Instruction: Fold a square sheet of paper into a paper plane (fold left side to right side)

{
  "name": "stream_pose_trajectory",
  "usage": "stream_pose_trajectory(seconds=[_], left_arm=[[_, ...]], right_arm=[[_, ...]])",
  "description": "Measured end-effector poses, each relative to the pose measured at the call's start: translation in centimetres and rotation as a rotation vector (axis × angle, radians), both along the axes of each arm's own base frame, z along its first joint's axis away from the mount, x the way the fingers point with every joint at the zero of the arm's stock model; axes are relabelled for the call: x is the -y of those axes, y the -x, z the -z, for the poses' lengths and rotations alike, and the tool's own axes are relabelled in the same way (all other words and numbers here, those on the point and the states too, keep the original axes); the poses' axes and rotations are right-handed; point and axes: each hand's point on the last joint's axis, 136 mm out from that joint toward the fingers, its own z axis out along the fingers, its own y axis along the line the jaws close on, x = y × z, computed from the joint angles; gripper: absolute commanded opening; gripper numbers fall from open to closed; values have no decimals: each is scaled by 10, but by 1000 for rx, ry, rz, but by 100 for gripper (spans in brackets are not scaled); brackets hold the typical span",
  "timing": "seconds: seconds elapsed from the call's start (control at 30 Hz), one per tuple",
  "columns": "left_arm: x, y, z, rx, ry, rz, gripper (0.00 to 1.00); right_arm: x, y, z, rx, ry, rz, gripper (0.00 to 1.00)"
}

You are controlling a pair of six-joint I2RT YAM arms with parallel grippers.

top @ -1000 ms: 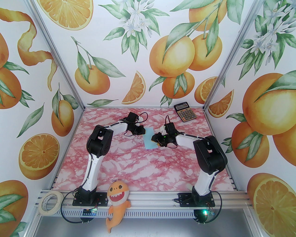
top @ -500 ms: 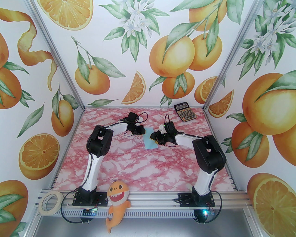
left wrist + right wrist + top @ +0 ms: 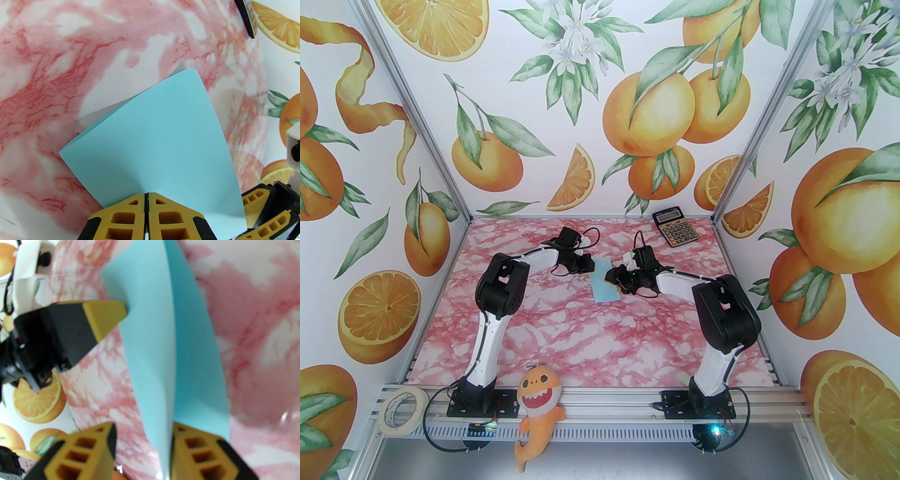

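Pink marble tabletop (image 3: 562,337), mid-field | light-blue square sheet of paper (image 3: 602,286) sits folded between the two arms, top layer bowed up | left gripper (image 3: 146,199) clenched on its edge | right gripper (image 3: 143,427) spread apart, raised layer between its fingers

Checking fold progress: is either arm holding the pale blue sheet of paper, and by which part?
The left gripper pinches the pale light-blue sheet of paper at its left edge, fingers shut. The right gripper stands open around it, not clamping.
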Motion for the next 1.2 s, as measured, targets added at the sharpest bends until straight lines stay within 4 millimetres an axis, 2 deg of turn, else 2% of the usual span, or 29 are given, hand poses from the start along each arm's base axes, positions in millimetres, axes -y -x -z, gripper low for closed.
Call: stream_pose_trajectory(seconds=[0.27,0.47,0.6,0.77,1.07,1.13,1.2], left_arm=[[0,0,0,0,-1,-1,9],[0,0,0,0,0,-1,9],[0,0,0,0,0,0,9],[0,0,0,-3,2,-3,10],[-6,1,-5,-34,24,-40,17],[-13,5,-12,-38,30,-61,18],[-19,12,-21,-39,39,-80,23]], right_arm=[[-3,0,-2,2,-10,-5,40],[-21,-6,-7,19,-35,-28,40],[-29,-6,-2,5,-38,-38,40],[-28,-6,7,-14,-31,-36,41],[-29,-7,12,-29,-29,-31,41],[-29,-8,11,-25,-30,-31,41],[-29,-9,10,-22,-32,-31,41]])
